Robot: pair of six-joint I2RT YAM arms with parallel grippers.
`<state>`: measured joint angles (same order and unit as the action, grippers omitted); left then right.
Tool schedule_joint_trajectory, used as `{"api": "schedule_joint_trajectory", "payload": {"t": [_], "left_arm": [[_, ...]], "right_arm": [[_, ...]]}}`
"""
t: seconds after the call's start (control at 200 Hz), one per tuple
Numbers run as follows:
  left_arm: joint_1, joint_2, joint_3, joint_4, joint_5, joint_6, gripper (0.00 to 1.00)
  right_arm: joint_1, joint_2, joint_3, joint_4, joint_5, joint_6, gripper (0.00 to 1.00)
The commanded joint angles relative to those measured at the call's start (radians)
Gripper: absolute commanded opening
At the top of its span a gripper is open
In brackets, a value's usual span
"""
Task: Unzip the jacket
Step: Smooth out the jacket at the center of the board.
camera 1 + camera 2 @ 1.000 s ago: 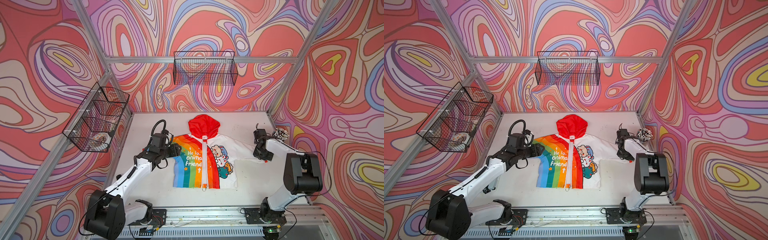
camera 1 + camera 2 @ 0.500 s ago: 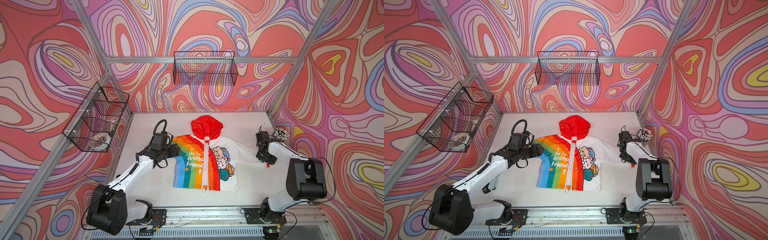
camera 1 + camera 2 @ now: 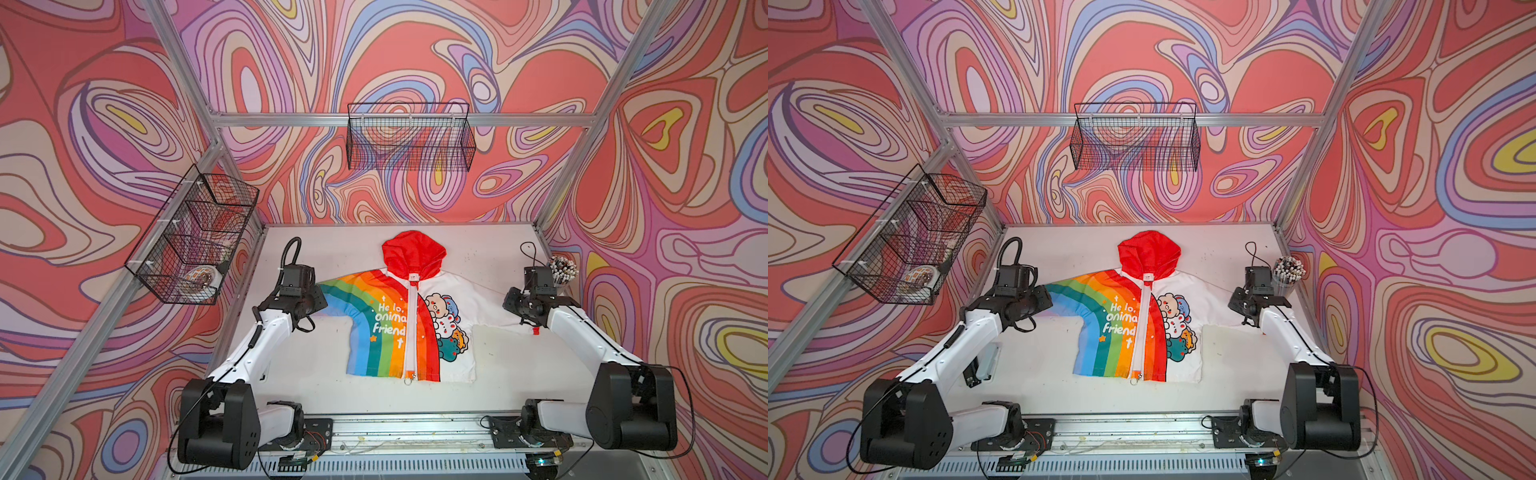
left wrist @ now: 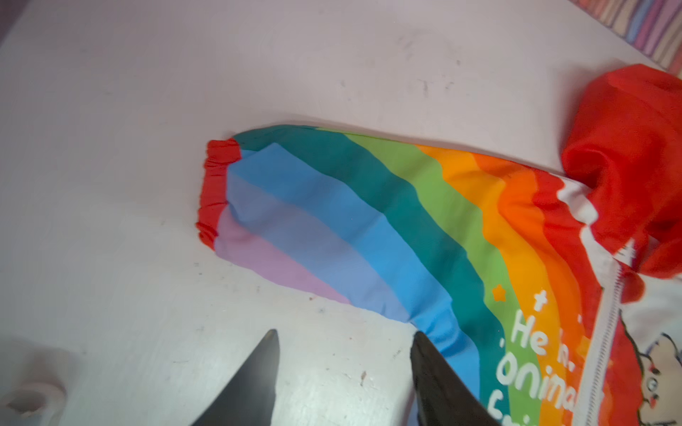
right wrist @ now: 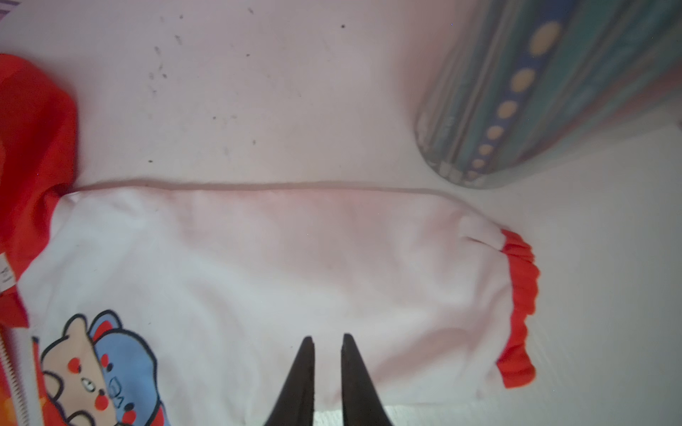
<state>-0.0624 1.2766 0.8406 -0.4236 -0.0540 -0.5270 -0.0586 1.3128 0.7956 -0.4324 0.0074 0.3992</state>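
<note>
**Top views.** The jacket (image 3: 399,328) lies flat and face up in the middle of the white desk (image 3: 332,386), with its red hood (image 3: 413,255) toward the back wall and both sleeves spread sideways. Its white zipper (image 3: 410,332) is undone from collar to hem. Your left hand (image 3: 321,298) sits at the end of the rainbow sleeve, and your right hand (image 3: 509,301) at the end of the white sleeve. A cup of pens (image 3: 563,270) stands just behind the right hand. The other eye shows the same layout: jacket (image 3: 1133,328), left hand (image 3: 1047,301), right hand (image 3: 1233,303). Two wire baskets (image 3: 1136,137) hang on the walls.

**Left wrist view.** Your left hand (image 4: 345,333) is released: its fingers (image 4: 258,369) are spread wide, with only bare desk (image 4: 110,147) between them. One fingertip lies just beside the underarm edge of the rainbow sleeve (image 4: 332,221). The red cuff (image 4: 214,191) lies clear of both fingers.

**Right wrist view.** Your right hand (image 5: 327,337) hangs over the white sleeve (image 5: 295,276). Its fingers (image 5: 299,376) are drawn nearly together, leaving a narrow slit, and white cloth shows between them. The red cuff (image 5: 520,306) lies to one side, and the cup (image 5: 535,103) is near it.
</note>
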Motion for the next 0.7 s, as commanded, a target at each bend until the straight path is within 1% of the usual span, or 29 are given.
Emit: {"api": "schedule_joint_trajectory", "payload": {"t": [0.0, 0.045, 0.185, 0.421, 0.511, 0.696], "left_arm": [[0.036, 0.073, 0.052, -0.078, -0.121, 0.001, 0.53], [0.044, 0.107, 0.068, -0.092, -0.148, 0.007, 0.53], [0.062, 0.204, 0.12, -0.114, -0.184, 0.032, 0.51], [0.087, 0.353, 0.228, -0.197, -0.26, 0.051, 0.51], [0.115, 0.392, 0.249, -0.204, -0.231, 0.058, 0.51], [0.142, 0.457, 0.275, -0.197, -0.156, 0.078, 0.48]], "right_arm": [[-0.005, 0.007, -0.011, 0.078, -0.158, -0.044, 0.15], [-0.004, 0.008, -0.012, 0.081, -0.174, -0.043, 0.15], [-0.003, -0.002, -0.019, 0.09, -0.184, -0.045, 0.13], [-0.003, -0.007, -0.019, 0.094, -0.21, -0.043, 0.12], [-0.004, -0.013, -0.026, 0.109, -0.242, -0.045, 0.11], [0.001, -0.025, -0.036, 0.157, -0.36, -0.045, 0.12]]}}
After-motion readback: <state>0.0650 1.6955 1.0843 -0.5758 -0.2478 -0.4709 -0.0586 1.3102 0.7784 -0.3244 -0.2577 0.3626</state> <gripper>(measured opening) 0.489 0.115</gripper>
